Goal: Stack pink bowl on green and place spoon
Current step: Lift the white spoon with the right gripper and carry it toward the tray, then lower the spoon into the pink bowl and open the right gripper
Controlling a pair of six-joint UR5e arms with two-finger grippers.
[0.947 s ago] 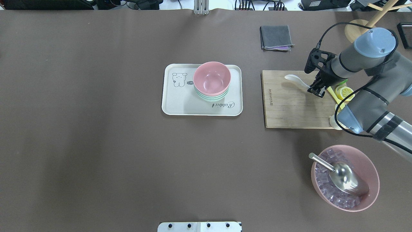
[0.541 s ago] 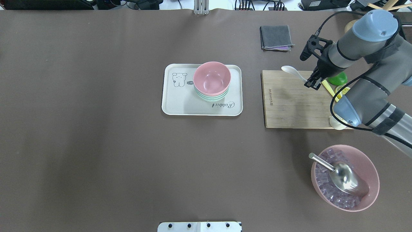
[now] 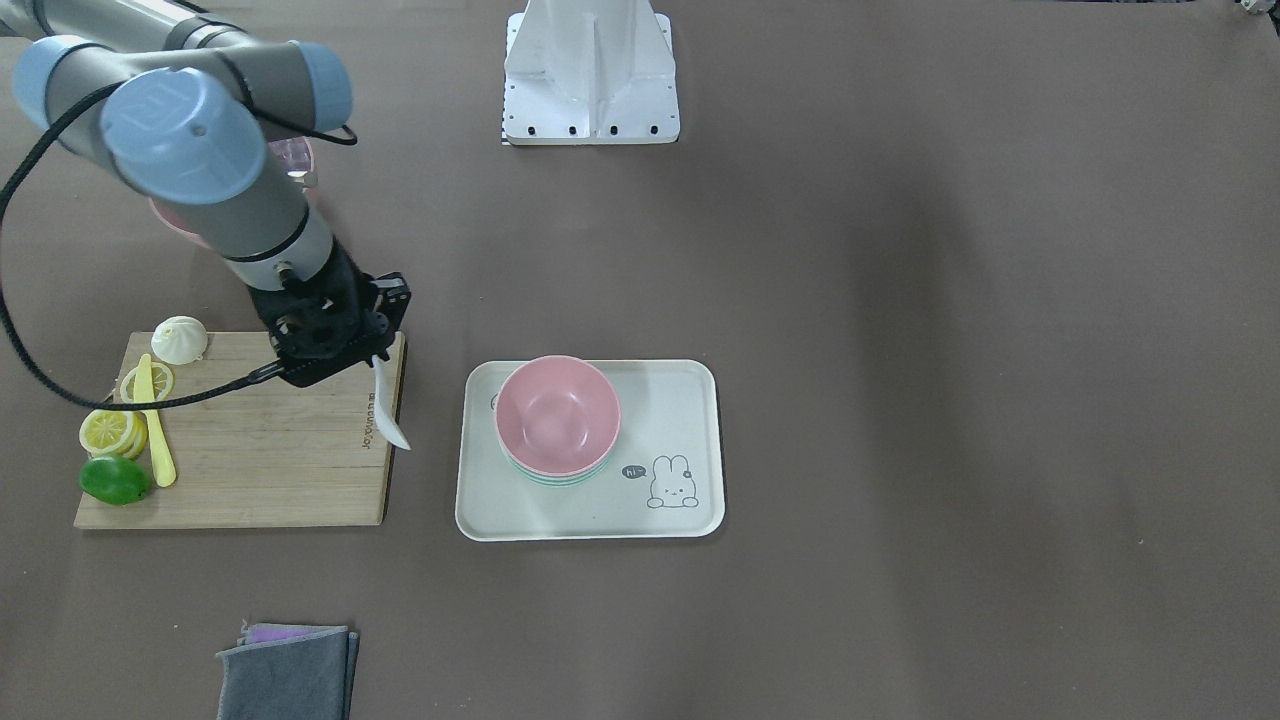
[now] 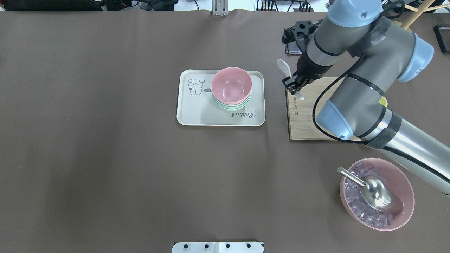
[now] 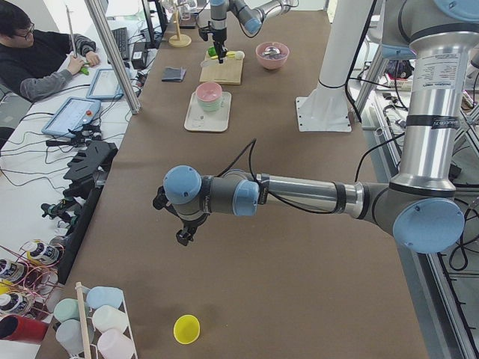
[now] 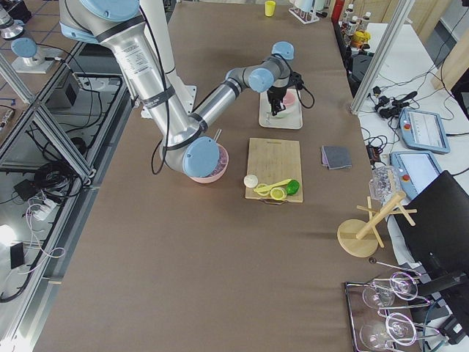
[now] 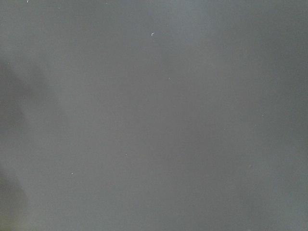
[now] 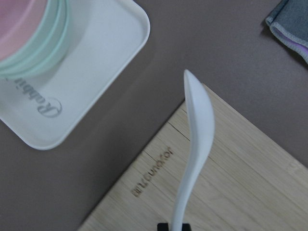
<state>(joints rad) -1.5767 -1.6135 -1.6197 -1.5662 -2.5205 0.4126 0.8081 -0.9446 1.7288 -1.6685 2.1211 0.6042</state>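
Observation:
A pink bowl [image 4: 232,84] sits nested on top of pale green bowls [image 4: 230,105] on a white rabbit tray [image 4: 197,112]. The stack also shows in the front view, pink bowl [image 3: 557,412] uppermost. My right gripper [image 4: 293,84] is shut on the handle of a white spoon [image 4: 283,66] and holds it in the air over the left edge of the wooden cutting board [image 4: 309,112], right of the tray. In the right wrist view the spoon [image 8: 197,139] points towards the tray corner [image 8: 96,72]. My left gripper [image 5: 183,235] shows only in the exterior left view, far from the tray; I cannot tell its state.
Lemon slices [image 3: 110,430], a lime [image 3: 115,480], a yellow knife [image 3: 155,430] and a white bun [image 3: 180,340] lie on the board. A grey cloth [image 3: 285,670] lies beyond it. A larger pink bowl [image 4: 404,182] of ice cubes with a metal scoop [image 4: 376,193] stands near the right.
My right arm has lifted the white spoon off the cutting board and carried it left, from the board's back middle to over its left edge, nearer the tray.

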